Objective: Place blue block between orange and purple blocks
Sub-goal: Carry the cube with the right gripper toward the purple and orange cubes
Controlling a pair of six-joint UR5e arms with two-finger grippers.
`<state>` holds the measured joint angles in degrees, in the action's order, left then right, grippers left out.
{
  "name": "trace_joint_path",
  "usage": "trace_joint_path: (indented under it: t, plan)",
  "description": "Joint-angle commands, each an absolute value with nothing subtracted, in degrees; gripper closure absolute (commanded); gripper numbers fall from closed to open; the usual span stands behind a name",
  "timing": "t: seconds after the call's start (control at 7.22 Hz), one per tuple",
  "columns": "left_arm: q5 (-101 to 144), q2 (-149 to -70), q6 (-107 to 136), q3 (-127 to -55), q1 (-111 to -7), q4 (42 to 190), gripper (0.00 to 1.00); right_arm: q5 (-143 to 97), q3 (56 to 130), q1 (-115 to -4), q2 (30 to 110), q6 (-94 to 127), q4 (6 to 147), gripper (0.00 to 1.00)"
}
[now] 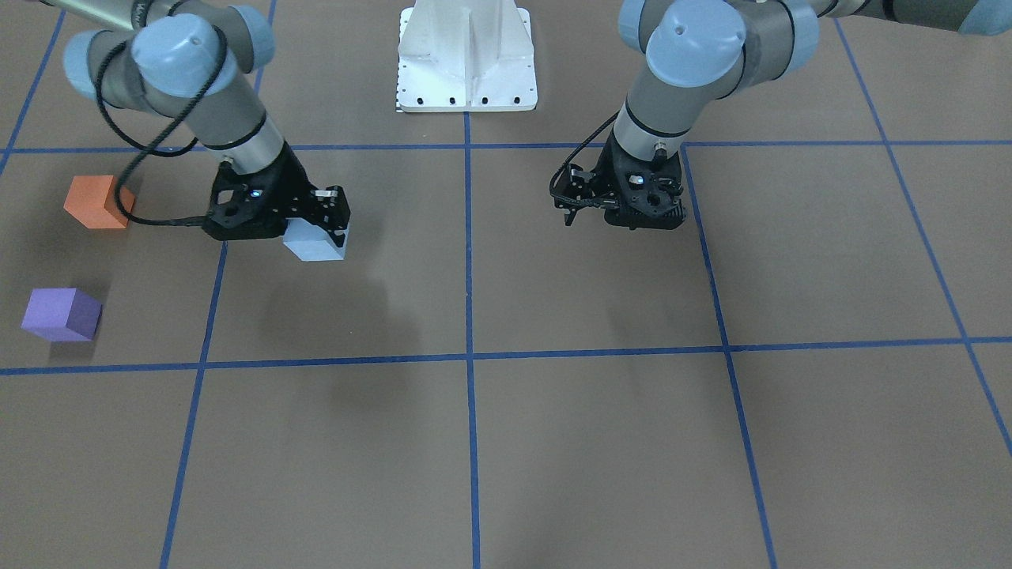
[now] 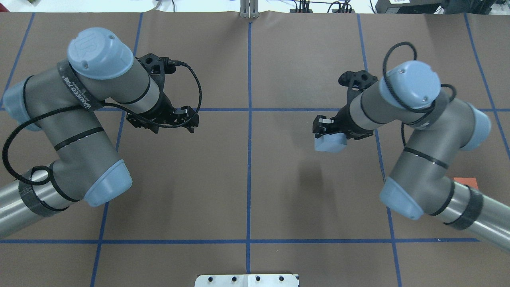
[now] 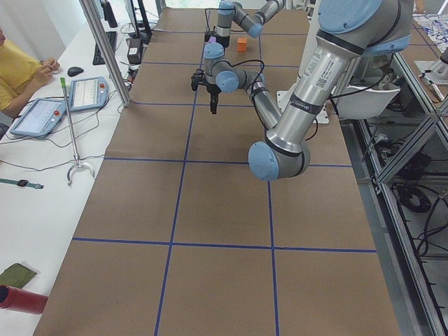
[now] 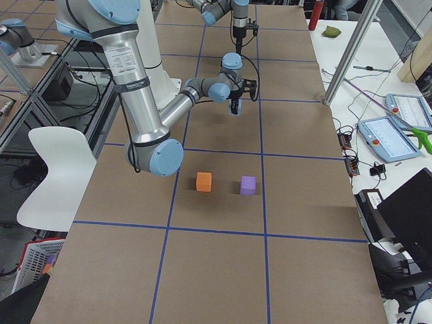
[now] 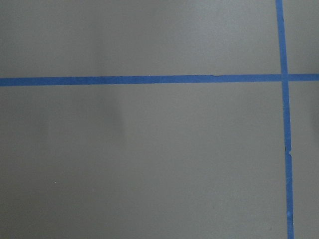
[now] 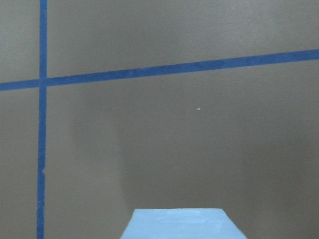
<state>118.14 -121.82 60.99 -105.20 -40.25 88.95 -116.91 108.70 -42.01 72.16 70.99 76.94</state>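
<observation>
Purple block (image 1: 62, 314) sitting apart from orange block (image 1: 98, 201); right gripper (image 1: 322, 227) pinching blue block (image 1: 315, 245) above the table (image 1: 593, 442); left gripper (image 1: 571, 212) hovering, wide open

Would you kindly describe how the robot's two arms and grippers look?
The left arm and right arm are grey metal tubes with rounded light-blue joint caps and black bands; the left one's band carries white lettering. A black cable loops along each. The left gripper and right gripper are black and angular.
</observation>
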Motion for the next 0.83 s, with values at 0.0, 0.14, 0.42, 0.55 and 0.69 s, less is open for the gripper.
trace_joint_path:
  t: [0.0,0.14,0.42,0.55,0.69]
  plan:
    - [118.12,-121.82,61.0,-105.12,-40.17,88.95,0.0,-122.85,114.41,-51.21,85.54,60.29,76.73,1.0]
    - [118.12,-121.82,61.61,-105.12,-39.99,88.95,0.0,-123.13,113.39,-54.98,89.0,52.11,76.73,1.0]
    - [118.04,-121.9,62.92,-105.12,-39.9,89.21,0.0,-122.43,109.1,-56.51,90.88,49.66,76.55,1.0]
    - [118.04,-121.9,62.93,-105.12,-39.9,89.21,0.0,-122.34,106.81,-56.86,91.92,47.74,75.68,1.0]
    - [117.95,-121.9,63.02,-105.12,-39.9,89.21,0.0,-122.34,106.0,-56.78,92.8,47.29,74.89,1.0]
